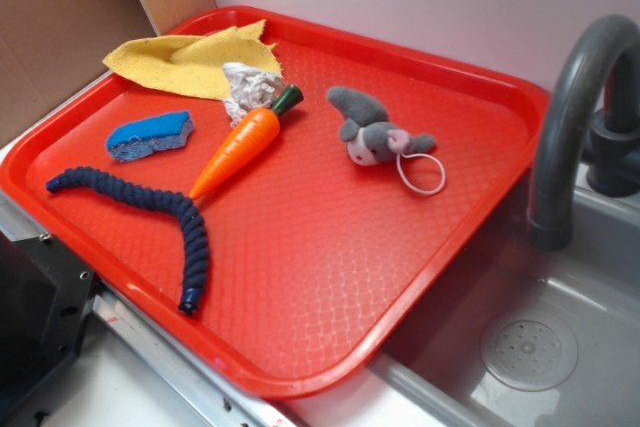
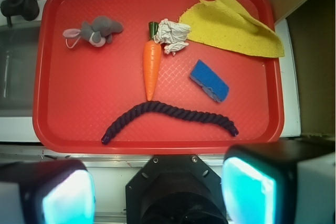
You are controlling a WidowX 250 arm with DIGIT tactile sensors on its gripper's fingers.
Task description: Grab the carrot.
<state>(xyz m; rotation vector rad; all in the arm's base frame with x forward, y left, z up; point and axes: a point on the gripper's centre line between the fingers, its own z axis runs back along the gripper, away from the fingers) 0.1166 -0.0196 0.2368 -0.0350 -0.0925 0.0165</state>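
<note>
1. While the arm is out of this shot, the exterior view shows the tray (image 1: 470, 247) over the counter edge beside the sink (image 1: 560, 337), keeping all the items in one spot.
2. Carrot (image 1: 240, 143) lies flat, left of tray centre, stem far-right, tip near-left. Stem sits against the paper wad (image 1: 250, 89); tip is just beside the rope (image 1: 150, 209).
3. Sponge (image 1: 150, 134) to its left, cloth (image 1: 190, 59) far-left, mouse (image 1: 375, 132) to its right, apart.
4. Wrist view, from high above the tray's near edge: gripper (image 2: 157, 192) has its fingers (image 2: 65, 198) spread wide, nothing between them, not yet over the carrot.
5. Here the carrot (image 2: 151, 69) runs near-to-far, stem far, tip touching or just short of the rope (image 2: 168, 114).
6. Judgement: mid-body is the clearest grasp; wad (image 2: 170, 35) and rope crowd the ends.
</note>
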